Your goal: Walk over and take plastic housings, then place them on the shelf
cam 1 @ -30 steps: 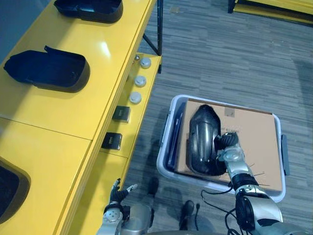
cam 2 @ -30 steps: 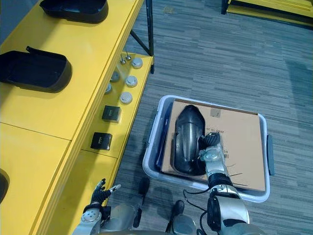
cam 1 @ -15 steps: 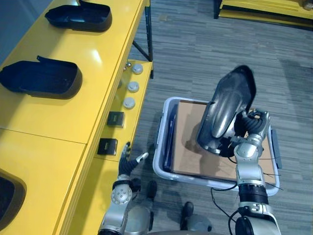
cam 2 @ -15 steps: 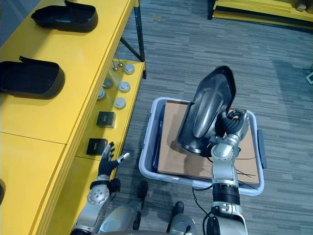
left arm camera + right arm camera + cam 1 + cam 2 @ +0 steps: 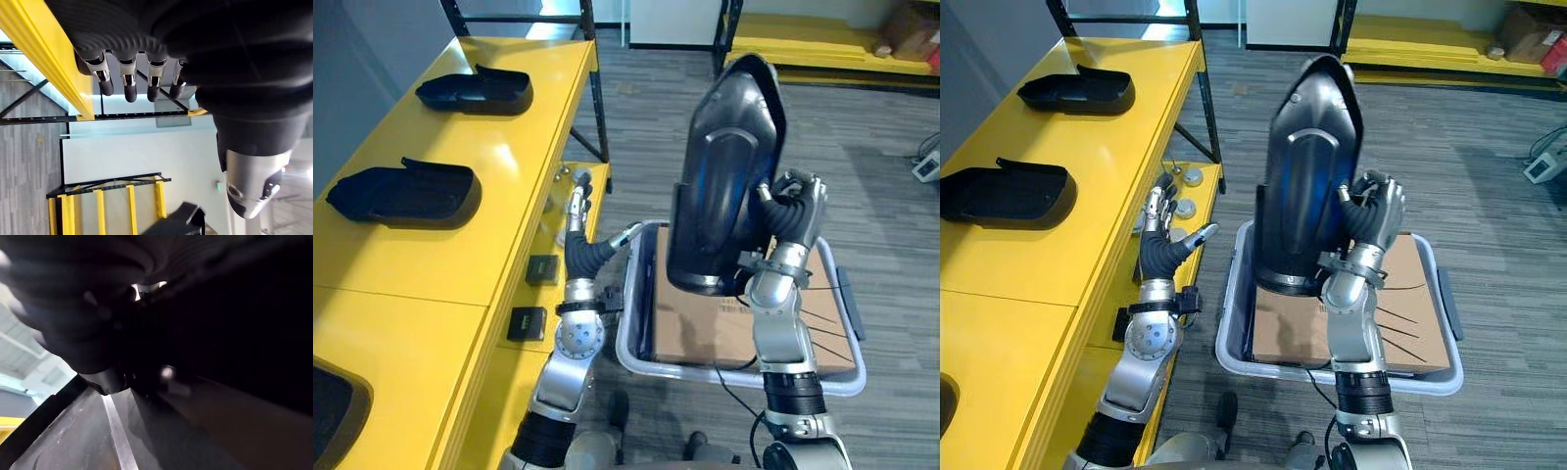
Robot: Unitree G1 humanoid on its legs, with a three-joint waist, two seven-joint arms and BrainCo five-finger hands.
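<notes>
My right hand (image 5: 793, 220) is shut on a large black plastic housing (image 5: 720, 186), holding it upright high above the grey bin (image 5: 641, 357). That housing's inner surface (image 5: 146, 440) lies close against the right wrist camera. My left hand (image 5: 582, 240) is raised between the yellow shelf (image 5: 460, 245) and the bin, fingers straight and open, holding nothing; its fingers (image 5: 129, 85) show straight in the left wrist view. Two black housings (image 5: 406, 193) (image 5: 475, 91) lie on the shelf top. A third dark one (image 5: 333, 416) shows at the lower left edge.
The bin holds a brown cardboard sheet (image 5: 705, 328). Small white round parts (image 5: 1193, 177) and black boxes (image 5: 543, 267) sit on the shelf's lower ledge. A black shelf post (image 5: 592, 78) stands behind. More yellow racks (image 5: 822, 34) stand across the grey carpet.
My right hand has lifted the housing out of the bin and stood it upright. My left hand has risen beside the shelf. The camera has tilted up.
</notes>
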